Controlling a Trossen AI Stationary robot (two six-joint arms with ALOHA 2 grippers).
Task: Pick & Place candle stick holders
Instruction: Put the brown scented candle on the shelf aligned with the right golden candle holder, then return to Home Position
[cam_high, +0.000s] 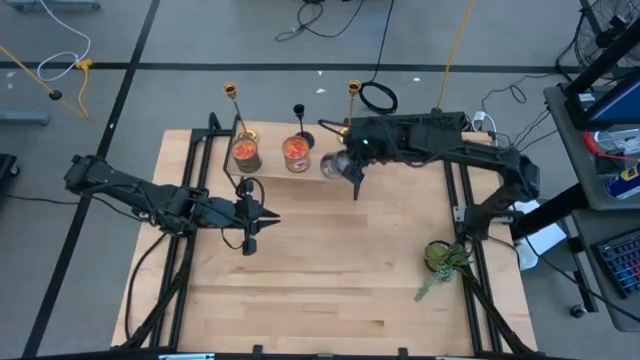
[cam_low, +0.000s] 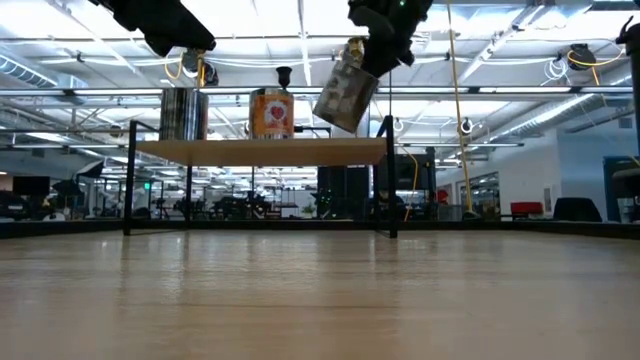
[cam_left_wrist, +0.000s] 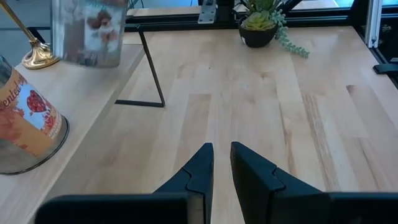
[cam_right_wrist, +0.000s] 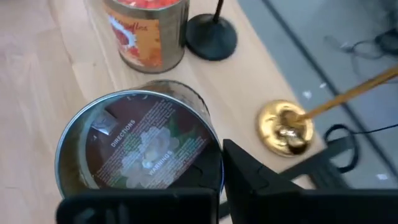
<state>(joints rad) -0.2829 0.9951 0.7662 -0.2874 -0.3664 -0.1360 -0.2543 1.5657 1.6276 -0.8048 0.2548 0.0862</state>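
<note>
Three candle stick holders stand by their round bases on a low wooden shelf (cam_high: 270, 174) at the table's far side. They are a gold one (cam_high: 232, 100) at the left, a shorter black one (cam_high: 300, 115) in the middle and a gold one (cam_high: 352, 95) at the right. My right gripper (cam_high: 350, 172) is shut on a glass candle jar (cam_right_wrist: 140, 143) above the shelf's right end, next to the black holder's base (cam_right_wrist: 211, 34) and the right gold holder's base (cam_right_wrist: 286, 127). My left gripper (cam_left_wrist: 222, 155) hovers over the table near the shelf's left part, slightly open and empty. My right gripper holds the candle jar by its side wall (cam_right_wrist: 214, 155). One finger (cam_right_wrist: 249, 171) lies against that wall; the jar hides the other finger. The fingers come from above, slanting down. The jar (cam_low: 345, 95) hangs tilted below the gripper, clear of the shelf.
Two candle jars with orange labels (cam_high: 246, 153) (cam_high: 296, 153) stand on the shelf in front of the left gold holder and the black holder. A small green plant (cam_high: 445, 260) sits at the table's right side. Black frame rails run along the table's left and right sides. Bare wood lies in the middle and near part.
</note>
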